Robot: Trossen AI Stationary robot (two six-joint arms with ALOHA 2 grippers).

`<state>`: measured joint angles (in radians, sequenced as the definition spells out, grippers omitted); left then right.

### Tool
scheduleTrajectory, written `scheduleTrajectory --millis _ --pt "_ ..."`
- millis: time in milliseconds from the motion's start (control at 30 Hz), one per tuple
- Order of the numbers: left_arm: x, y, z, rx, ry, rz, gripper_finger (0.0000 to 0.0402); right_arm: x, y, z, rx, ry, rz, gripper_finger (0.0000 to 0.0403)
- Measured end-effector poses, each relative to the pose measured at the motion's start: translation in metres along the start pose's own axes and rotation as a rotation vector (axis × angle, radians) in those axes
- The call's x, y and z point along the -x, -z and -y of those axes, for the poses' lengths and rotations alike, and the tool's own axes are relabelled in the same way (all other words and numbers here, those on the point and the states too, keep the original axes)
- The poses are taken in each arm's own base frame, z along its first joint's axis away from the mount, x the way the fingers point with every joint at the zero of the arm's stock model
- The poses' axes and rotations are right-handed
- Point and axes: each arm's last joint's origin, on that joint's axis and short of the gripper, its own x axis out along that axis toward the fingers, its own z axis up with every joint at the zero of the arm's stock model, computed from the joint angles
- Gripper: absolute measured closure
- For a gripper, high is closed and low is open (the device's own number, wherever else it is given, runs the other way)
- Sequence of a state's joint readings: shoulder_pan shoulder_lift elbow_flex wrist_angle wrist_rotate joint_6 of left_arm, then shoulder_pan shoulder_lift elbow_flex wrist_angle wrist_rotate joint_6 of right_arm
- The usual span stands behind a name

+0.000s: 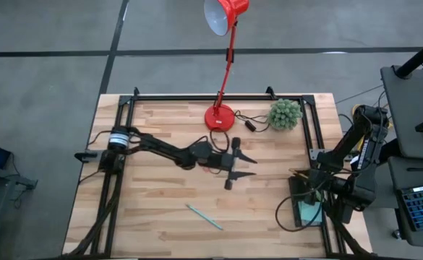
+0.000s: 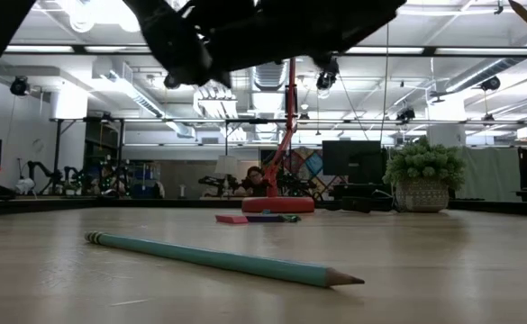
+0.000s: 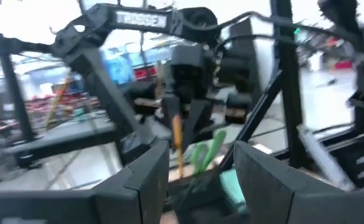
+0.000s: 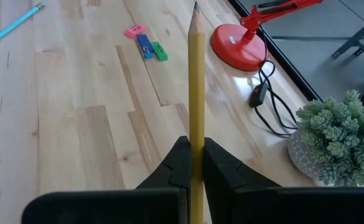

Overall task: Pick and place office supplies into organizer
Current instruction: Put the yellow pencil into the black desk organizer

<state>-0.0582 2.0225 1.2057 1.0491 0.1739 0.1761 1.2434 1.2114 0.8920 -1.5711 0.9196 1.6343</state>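
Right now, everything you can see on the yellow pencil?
The yellow pencil is a thin, straight wooden pencil with a yellow painted shaft and a sharpened, bare-wood tip with dark lead. The right gripper is shut on it, pinching the shaft between both fingers, with the tip pointing away from the wrist and the lower end hidden. In the high view it is over the organizer at the table's right edge. Nothing else visibly touches it. The left wrist view shows it upright beside green scissor handles.

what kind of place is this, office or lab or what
Likely a robotics lab or workshop: a wooden table boxed in by black frame rails, exposed ceiling ducts, and equipment racks in the room behind.
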Motion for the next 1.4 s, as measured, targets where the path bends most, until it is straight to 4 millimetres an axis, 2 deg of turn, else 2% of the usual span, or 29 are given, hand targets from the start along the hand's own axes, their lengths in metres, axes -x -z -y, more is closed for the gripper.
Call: scheduleTrajectory --millis 100,333,567,733,900,1033,1400 --pt "-0.014 0.005 -0.003 0.022 0.057 -0.003 0.0235 0.000 0.000 0.000 0.002 0.000 0.004 0.0390" --pt "-0.045 0.014 -0.010 0.017 0.068 -0.024 0.0235 0.000 -0.001 0.000 0.007 -0.003 0.024 0.0390" --pt "-0.065 0.021 -0.021 -0.003 0.046 0.013 0.0235 0.000 -0.001 -0.001 0.006 -0.005 0.025 0.0390" --pt "-0.079 0.034 -0.031 -0.002 0.025 0.025 0.0235 0.000 -0.001 -0.001 0.006 -0.006 0.025 0.0390" --pt "-0.094 0.042 -0.033 -0.006 0.025 0.045 0.0235 0.000 -0.001 -0.001 0.006 -0.006 0.025 0.0390" --pt "-0.101 0.042 -0.034 -0.007 0.032 0.056 0.0235 0.000 -0.001 -0.001 0.006 -0.006 0.025 0.0390" --pt "-0.102 0.039 -0.033 0.013 0.070 0.074 0.0235 0.000 -0.001 -0.001 0.009 -0.006 0.024 0.0390"
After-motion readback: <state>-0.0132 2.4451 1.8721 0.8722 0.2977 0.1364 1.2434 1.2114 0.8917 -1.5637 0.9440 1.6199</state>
